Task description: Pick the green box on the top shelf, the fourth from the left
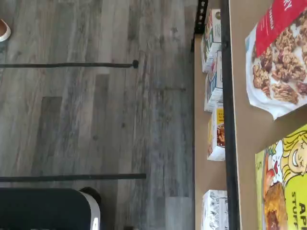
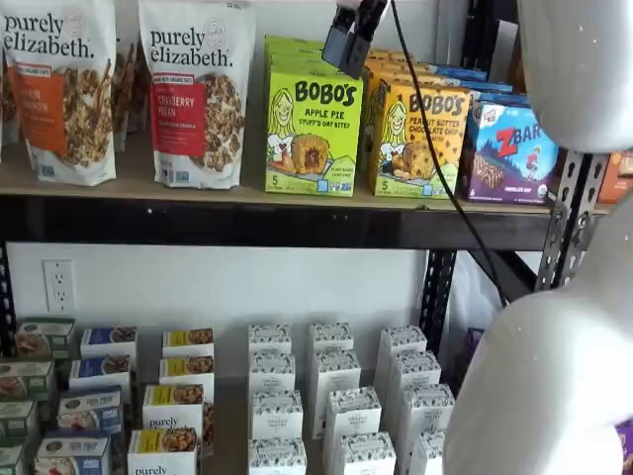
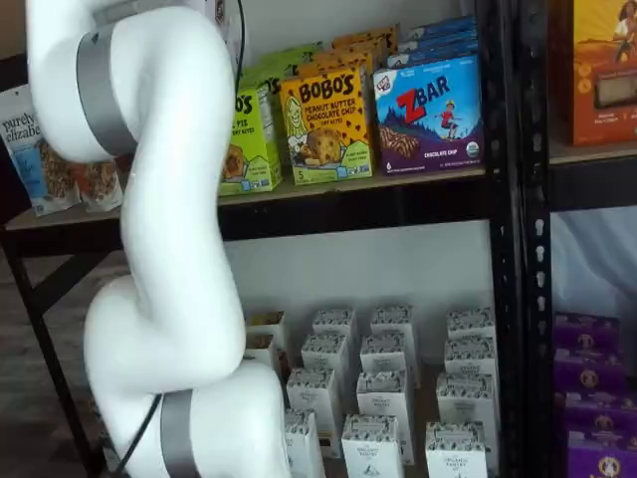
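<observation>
The green box [image 2: 312, 129] is a lime Bobo's Apple Pie carton standing upright on the top shelf [image 2: 247, 220], between a Cranberry Pecan granola bag [image 2: 196, 94] and the yellow-orange Bobo's box [image 2: 420, 139]. More green cartons stand behind it. It also shows in the wrist view [image 1: 284, 189] and, partly hidden by the arm, in a shelf view [image 3: 249, 139]. My gripper [image 2: 349, 38] hangs from the view's top edge in front of the box's upper right corner. No gap between its fingers shows, and nothing is in it.
A blue Z Bar box [image 2: 509, 153] stands at the right of the top shelf, and another granola bag [image 2: 61, 94] at the left. Several small white cartons [image 2: 331, 396] fill the lower shelf. The white arm [image 3: 169, 249] stands in front of the shelves. Black uprights [image 3: 518, 249] flank the bay.
</observation>
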Controlling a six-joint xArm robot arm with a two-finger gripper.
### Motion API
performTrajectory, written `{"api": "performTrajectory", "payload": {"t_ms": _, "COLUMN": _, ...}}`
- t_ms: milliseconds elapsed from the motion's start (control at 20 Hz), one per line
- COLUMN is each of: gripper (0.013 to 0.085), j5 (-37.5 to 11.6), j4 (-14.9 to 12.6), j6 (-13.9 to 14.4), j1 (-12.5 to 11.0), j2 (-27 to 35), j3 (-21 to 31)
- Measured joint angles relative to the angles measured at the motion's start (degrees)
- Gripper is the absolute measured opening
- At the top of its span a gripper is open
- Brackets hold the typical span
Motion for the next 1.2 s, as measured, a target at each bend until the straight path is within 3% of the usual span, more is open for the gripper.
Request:
{"api": "performTrajectory", "payload": {"t_ms": 200, "gripper": 0.085, "j5": -3.23, "j4": -2.41, "j6": -0.18, "j1": 0.62, "j2": -1.17, "j3": 1.54}}
{"api": "performTrajectory", "payload": {"t_ms": 450, "gripper": 0.085, "j5": -5.26, "j4": -2.14, "j6": -0.59, "j1": 0.28, "j2": -1.65, "j3": 2.58}}
{"api": "performTrajectory", "payload": {"t_ms": 750, "gripper": 0.085, "j5": -12.04, "j4": -2.44, "j6": -0.76, "j1": 0.77, "j2": -3.38, "j3": 6.24}}
{"api": "performTrajectory", "payload": {"t_ms": 1200, "gripper": 0.085, "j5": -14.22, "j4": -2.44, "j6": -0.69, "j1": 1.03, "j2": -0.98, "j3": 4.5}}
